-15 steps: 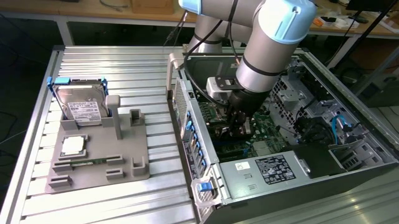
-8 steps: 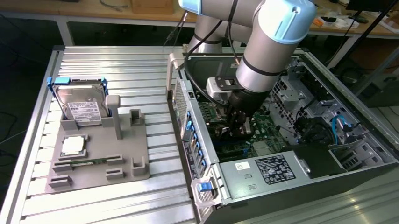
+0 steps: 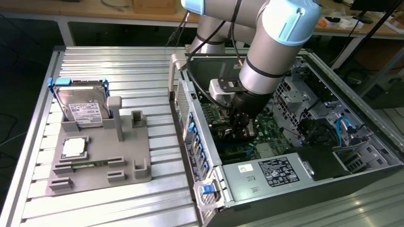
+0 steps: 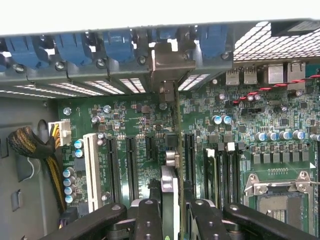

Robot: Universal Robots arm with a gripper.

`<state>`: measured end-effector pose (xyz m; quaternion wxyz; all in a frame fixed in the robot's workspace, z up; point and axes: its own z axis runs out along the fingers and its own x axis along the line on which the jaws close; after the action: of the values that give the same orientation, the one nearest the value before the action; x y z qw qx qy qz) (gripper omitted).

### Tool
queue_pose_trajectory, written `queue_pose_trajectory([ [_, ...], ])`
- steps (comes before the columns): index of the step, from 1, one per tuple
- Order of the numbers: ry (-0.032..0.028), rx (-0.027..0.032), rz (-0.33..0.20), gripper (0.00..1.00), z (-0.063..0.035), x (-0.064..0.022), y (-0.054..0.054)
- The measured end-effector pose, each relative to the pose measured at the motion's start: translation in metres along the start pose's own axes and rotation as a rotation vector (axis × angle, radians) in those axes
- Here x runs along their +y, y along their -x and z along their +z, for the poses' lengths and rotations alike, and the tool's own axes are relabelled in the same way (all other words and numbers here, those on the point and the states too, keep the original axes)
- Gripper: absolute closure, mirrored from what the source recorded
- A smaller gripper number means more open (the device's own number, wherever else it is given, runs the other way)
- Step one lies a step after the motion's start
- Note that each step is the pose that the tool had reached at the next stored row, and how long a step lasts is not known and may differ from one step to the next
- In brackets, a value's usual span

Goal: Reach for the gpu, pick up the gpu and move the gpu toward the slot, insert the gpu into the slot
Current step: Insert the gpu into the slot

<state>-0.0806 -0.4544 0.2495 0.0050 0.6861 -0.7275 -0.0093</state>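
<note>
You're on a ribbed aluminium table (image 3: 126, 61) with wooden benches (image 3: 94, 9) behind it; an open PC case (image 3: 303, 189) lies on its side at the exterior view's right. The gripper (image 3: 241, 126) is down inside the case over the green motherboard (image 4: 280, 135). The wrist view has its black fingers (image 4: 149, 220) partly closed and pinching the gpu (image 4: 169, 200), which is seen edge-on and upright between them, its silver bracket (image 4: 167, 65) up against the rear slot panel with the blue clips (image 4: 120, 45). The card's lower edge sits along the black slots (image 4: 150, 145) between the white slot (image 4: 91, 170) and the memory slots; can't tell if it's seated. A sleeved cable bundle (image 4: 30, 145) lies beside the board. At the exterior view's left, a grey fixture (image 3: 94, 161) holds a hard drive (image 3: 82, 109), a CPU (image 3: 74, 147) and a memory stick (image 3: 88, 164).
</note>
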Motion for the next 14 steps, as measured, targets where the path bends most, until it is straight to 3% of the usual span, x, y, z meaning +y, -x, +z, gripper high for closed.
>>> queue_pose_trajectory([
  [14,0.0032,0.0016,0.000,0.73,-0.0089,0.0003,-0.0001],
])
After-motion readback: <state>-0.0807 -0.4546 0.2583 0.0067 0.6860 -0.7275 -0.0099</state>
